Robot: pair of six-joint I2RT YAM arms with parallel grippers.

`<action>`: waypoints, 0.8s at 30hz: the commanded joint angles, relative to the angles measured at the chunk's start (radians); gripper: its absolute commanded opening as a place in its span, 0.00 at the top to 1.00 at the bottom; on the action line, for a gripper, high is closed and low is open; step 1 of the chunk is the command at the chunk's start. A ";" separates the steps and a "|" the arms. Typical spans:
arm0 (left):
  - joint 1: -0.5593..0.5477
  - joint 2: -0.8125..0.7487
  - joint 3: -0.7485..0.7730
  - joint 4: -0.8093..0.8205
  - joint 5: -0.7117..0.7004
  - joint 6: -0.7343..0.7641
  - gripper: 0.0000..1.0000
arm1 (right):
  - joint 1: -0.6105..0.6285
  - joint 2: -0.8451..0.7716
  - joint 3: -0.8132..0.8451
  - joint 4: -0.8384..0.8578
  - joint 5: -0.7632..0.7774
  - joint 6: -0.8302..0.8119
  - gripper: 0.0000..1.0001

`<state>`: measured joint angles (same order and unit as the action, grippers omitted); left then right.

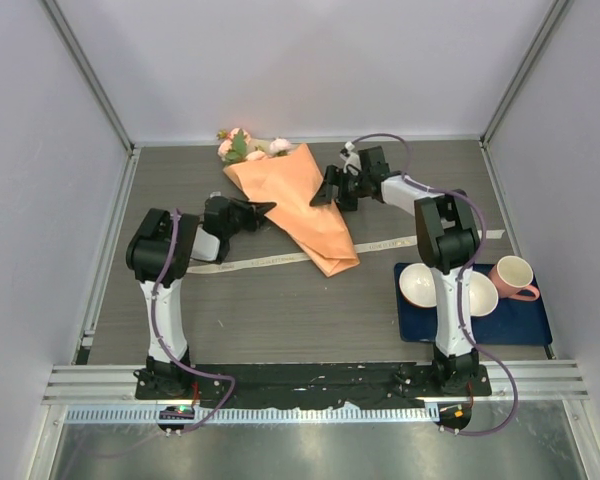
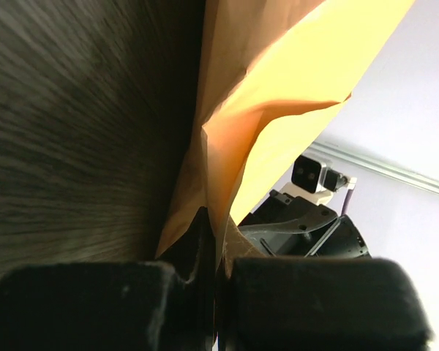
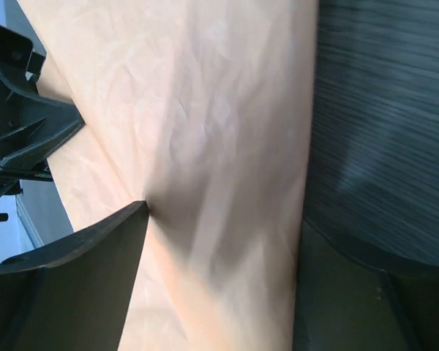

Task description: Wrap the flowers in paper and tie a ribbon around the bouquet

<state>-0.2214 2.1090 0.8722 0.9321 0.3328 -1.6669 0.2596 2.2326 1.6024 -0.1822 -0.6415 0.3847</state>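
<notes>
Dark wood-grain tabletop [image 1: 280, 310] between pale grey walls [image 1: 310, 60] carries the orange paper [image 1: 295, 200], rolled into a cone lying between the two grippers. Its wide end with the pink flowers [image 1: 242, 145] lies beyond both of them, and its narrow end, nearer than them, lies over the cream ribbon [image 1: 260, 261] stretched flat across the boards. The left gripper [image 1: 263, 210] is pressed together on the paper's left edge, pinching a fold of it, while the right gripper [image 1: 320, 193] stands spread at the opposite edge, one finger over the paper, the other over bare tabletop, holding nothing
</notes>
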 commanded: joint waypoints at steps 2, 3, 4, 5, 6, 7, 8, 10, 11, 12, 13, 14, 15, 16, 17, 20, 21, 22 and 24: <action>0.017 -0.018 0.074 -0.135 0.104 0.093 1.00 | 0.020 0.088 0.126 -0.009 -0.017 0.057 0.30; 0.019 -0.023 0.089 -0.159 0.109 0.107 1.00 | 0.020 0.111 0.146 -0.029 -0.029 0.065 0.32; 0.019 -0.027 0.097 -0.180 0.121 0.122 1.00 | 0.021 0.114 0.166 -0.033 -0.029 0.069 0.35; 0.025 -0.032 0.109 -0.252 0.127 0.157 1.00 | 0.021 0.116 0.171 -0.033 -0.032 0.077 0.39; 0.028 -0.046 0.138 -0.295 0.136 0.188 1.00 | 0.023 0.110 0.171 -0.031 -0.037 0.088 0.42; 0.031 -0.052 0.152 -0.370 0.140 0.212 1.00 | 0.024 0.105 0.175 -0.034 -0.044 0.095 0.46; 0.036 -0.061 0.165 -0.406 0.144 0.263 1.00 | 0.024 0.096 0.175 -0.034 -0.043 0.105 0.48; 0.040 -0.081 0.201 -0.514 0.146 0.311 1.00 | 0.026 0.064 0.160 -0.031 -0.047 0.147 0.55; 0.045 -0.087 0.214 -0.551 0.147 0.338 1.00 | 0.030 0.052 0.151 -0.027 -0.043 0.160 0.59; 0.045 -0.092 0.229 -0.582 0.147 0.372 1.00 | 0.032 0.042 0.145 -0.034 -0.031 0.170 0.64; 0.048 -0.104 0.232 -0.619 0.147 0.386 1.00 | 0.036 0.024 0.124 -0.037 -0.021 0.199 0.73; 0.051 -0.109 0.234 -0.631 0.147 0.395 1.00 | 0.036 0.016 0.113 -0.042 -0.015 0.210 0.80; 0.053 -0.115 0.238 -0.645 0.150 0.418 1.00 | 0.036 0.009 0.100 -0.046 -0.012 0.217 0.86; 0.053 -0.119 0.241 -0.683 0.153 0.430 1.00 | 0.040 0.002 0.082 -0.054 -0.003 0.224 0.90; 0.054 -0.129 0.248 -0.703 0.158 0.443 1.00 | 0.043 -0.013 0.074 -0.066 0.011 0.224 0.91; 0.053 -0.156 0.258 -0.780 0.170 0.505 1.00 | 0.059 -0.063 0.028 -0.086 0.019 0.220 0.94; 0.054 -0.162 0.249 -0.791 0.167 0.515 1.00 | 0.063 -0.079 0.015 -0.076 0.028 0.227 0.95; 0.054 -0.168 0.243 -0.806 0.166 0.529 1.00 | 0.066 -0.094 -0.010 -0.069 0.032 0.233 0.98; 0.054 -0.182 0.231 -0.819 0.172 0.535 1.00 | 0.079 -0.139 -0.030 -0.066 0.052 0.259 0.99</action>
<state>-0.1745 1.9938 1.1004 0.2096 0.4633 -1.2129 0.3199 2.2337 1.6062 -0.2504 -0.6292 0.5972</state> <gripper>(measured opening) 0.014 0.037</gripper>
